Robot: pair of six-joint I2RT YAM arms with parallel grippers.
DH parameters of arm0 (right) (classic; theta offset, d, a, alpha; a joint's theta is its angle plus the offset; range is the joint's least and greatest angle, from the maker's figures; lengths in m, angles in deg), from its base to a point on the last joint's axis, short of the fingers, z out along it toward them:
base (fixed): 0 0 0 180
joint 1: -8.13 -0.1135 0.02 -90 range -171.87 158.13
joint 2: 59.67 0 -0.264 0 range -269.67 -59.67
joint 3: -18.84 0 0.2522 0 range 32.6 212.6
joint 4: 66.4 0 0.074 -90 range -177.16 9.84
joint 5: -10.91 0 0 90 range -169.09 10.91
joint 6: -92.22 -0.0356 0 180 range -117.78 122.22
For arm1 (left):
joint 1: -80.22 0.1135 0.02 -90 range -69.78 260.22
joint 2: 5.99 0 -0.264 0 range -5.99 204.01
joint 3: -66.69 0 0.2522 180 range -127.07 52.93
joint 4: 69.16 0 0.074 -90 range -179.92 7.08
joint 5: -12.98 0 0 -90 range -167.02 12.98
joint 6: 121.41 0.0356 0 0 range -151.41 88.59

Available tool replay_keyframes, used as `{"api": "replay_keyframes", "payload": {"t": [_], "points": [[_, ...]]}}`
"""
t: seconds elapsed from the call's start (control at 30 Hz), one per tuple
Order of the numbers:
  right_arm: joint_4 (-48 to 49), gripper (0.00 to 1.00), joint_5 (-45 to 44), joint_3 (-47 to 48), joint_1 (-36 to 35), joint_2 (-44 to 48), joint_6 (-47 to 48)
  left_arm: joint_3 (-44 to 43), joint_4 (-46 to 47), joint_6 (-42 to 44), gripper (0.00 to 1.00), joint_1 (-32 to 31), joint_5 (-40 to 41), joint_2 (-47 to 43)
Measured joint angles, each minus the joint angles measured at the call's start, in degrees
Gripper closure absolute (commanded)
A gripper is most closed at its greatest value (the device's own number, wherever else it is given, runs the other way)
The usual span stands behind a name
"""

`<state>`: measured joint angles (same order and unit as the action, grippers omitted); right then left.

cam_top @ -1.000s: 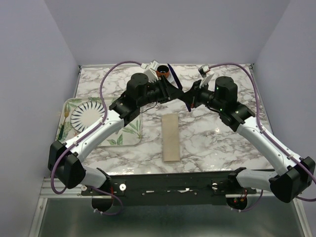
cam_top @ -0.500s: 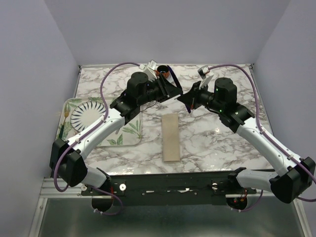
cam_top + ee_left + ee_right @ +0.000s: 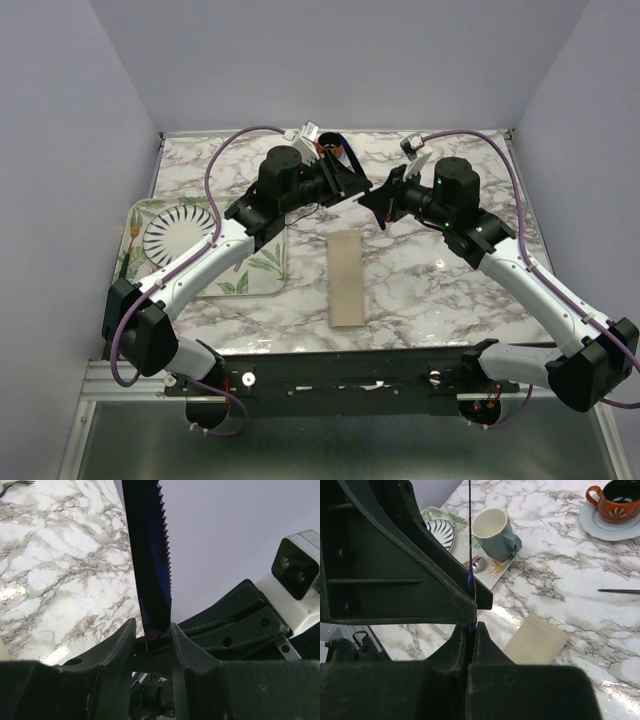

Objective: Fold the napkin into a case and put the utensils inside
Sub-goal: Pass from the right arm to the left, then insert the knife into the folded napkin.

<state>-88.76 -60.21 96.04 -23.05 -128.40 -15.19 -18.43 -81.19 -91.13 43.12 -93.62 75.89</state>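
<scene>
The napkin lies folded as a narrow beige case [image 3: 346, 278] on the marble, also seen in the right wrist view [image 3: 537, 640]. The dark purple knife [image 3: 150, 555] has a serrated edge and is held up in the air above the table's middle. My left gripper [image 3: 152, 630] is closing across the width of its middle part. At that same part my right gripper [image 3: 471, 627] is shut on its flat sides, and the knife [image 3: 469, 555] shows edge-on there. The two grippers meet [image 3: 368, 195] beyond the case. A fork [image 3: 15, 484] lies on the marble farther off.
A leaf-printed tray [image 3: 265, 270] at the left carries a striped plate [image 3: 175, 235], a pale mug [image 3: 495, 532] and a small spoon [image 3: 479, 564]. An orange cup on a saucer [image 3: 615, 500] stands at the back. A slim dark rod [image 3: 619, 591] lies on the marble.
Both grippers and the knife between them have stayed nearly still. The case has not moved.
</scene>
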Motion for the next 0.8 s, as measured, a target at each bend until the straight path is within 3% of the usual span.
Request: {"api": "replay_keyframes", "payload": {"t": [0.17,0.2,0.23,0.27,0.37,0.4,0.5,0.63,0.8], "points": [[0.0,0.99,0.4,0.0,0.0,0.0,-0.5,0.0,0.7,-0.3,0.84,-0.2,-0.1,0.0],[0.0,0.96,0.5,0.0,0.0,0.0,-0.7,0.0,0.7,-0.3,0.95,-0.2,0.0,0.0],[0.0,0.91,0.5,0.0,0.0,0.0,-0.7,0.0,0.8,-0.3,1.0,-0.2,-0.1,0.0],[0.0,0.8,0.5,0.0,0.0,0.0,-0.8,0.0,0.8,-0.3,1.0,-0.2,-0.2,0.0],[0.0,0.62,0.8,0.0,0.0,-0.1,-0.8,0.0,0.3,0.4,1.0,-0.2,-0.2,0.0],[0.0,0.5,1.0,-0.1,-0.1,-0.2,-1.1,-0.1,0.0,0.9,1.0,-0.2,-0.1,0.0],[0.2,0.32,1.4,-0.1,-0.3,-0.2,-0.8,-0.2,-3.3,3.9,1.0,0.3,0.1,0.0],[-0.6,0.17,1.4,-0.1,0.1,-0.1,0.1,-0.1,-8.5,8.2,1.0,2.0,0.0,0.3],[-6.1,0.15,2.9,0.7,3.2,-0.2,2.2,1.2,-13.4,12.4,1.0,3.3,0.0,1.0]]}}
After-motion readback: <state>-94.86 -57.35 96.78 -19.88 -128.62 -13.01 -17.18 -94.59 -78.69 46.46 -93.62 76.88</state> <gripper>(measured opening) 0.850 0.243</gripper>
